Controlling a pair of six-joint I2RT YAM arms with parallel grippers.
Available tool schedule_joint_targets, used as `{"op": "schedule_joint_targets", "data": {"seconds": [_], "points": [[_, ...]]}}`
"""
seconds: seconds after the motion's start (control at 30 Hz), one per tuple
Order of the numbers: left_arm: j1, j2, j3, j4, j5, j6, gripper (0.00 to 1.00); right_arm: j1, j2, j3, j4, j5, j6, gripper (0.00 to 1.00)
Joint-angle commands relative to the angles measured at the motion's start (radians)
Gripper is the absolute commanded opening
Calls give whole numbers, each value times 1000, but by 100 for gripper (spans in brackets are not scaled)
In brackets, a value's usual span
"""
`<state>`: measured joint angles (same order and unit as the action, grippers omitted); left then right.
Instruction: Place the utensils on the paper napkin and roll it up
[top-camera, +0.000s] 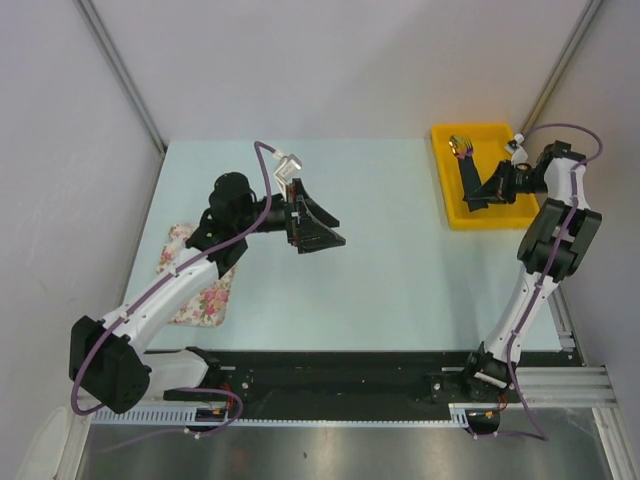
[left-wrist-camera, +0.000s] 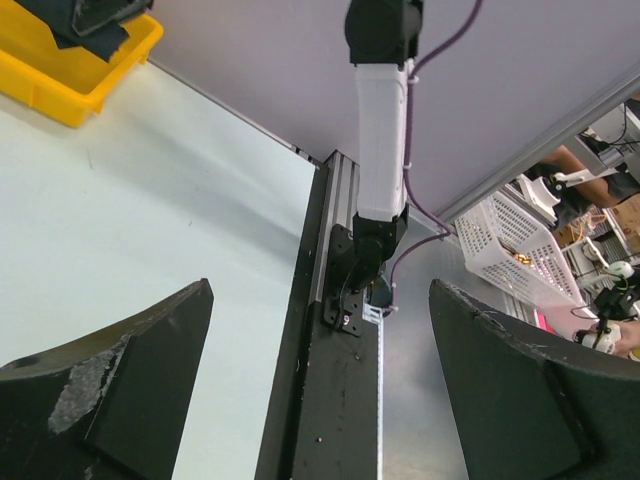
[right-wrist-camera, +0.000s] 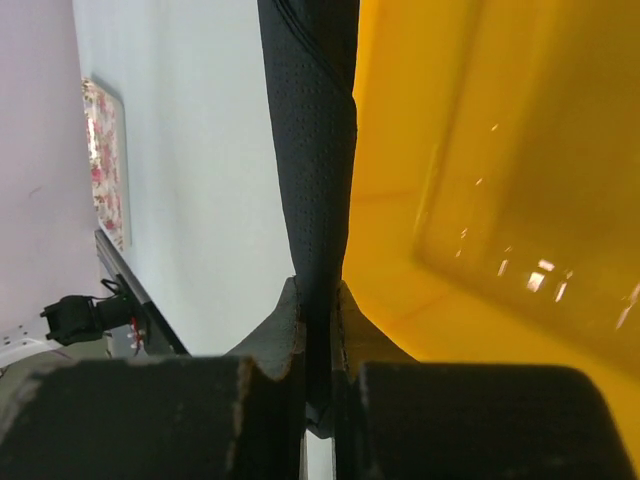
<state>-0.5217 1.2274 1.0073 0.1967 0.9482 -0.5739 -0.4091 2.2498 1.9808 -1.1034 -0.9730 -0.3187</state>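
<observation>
A yellow tray (top-camera: 445, 190) sat at the pale table's (top-camera: 390, 270) far right, and a floral mat (top-camera: 205, 295) lay near its left edge. Off the table stood possibly a white basket (left-wrist-camera: 510, 250).

The yellow tray (right-wrist-camera: 500, 200) is glossy plastic with bright glints. The paper napkin (right-wrist-camera: 315, 150) is matt black and finely dimpled. The left fingers (left-wrist-camera: 130, 390) are matt black, scuffed grey. The pale surface (top-camera: 380, 290) looks smooth and matt. The floral mat (top-camera: 205, 300), lower left, looks like cloth.
</observation>
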Motion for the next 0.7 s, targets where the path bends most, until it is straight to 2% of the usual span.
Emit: {"op": "schedule_joint_targets", "data": {"seconds": [0.0, 0.13, 0.37, 0.67], "points": [[-8, -22, -24, -10, 26, 29, 93, 1, 114, 176, -128, -12, -71, 0], [-9, -25, -30, -31, 23, 39, 94, 7, 177, 220, -113, -9, -50, 0], [-9, -32, -45, -25, 20, 39, 94, 26, 211, 204, 45, -7, 90, 0], [-9, -20, -61, -19, 27, 32, 94, 47, 290, 251, 132, 16, 182, 0]]}}
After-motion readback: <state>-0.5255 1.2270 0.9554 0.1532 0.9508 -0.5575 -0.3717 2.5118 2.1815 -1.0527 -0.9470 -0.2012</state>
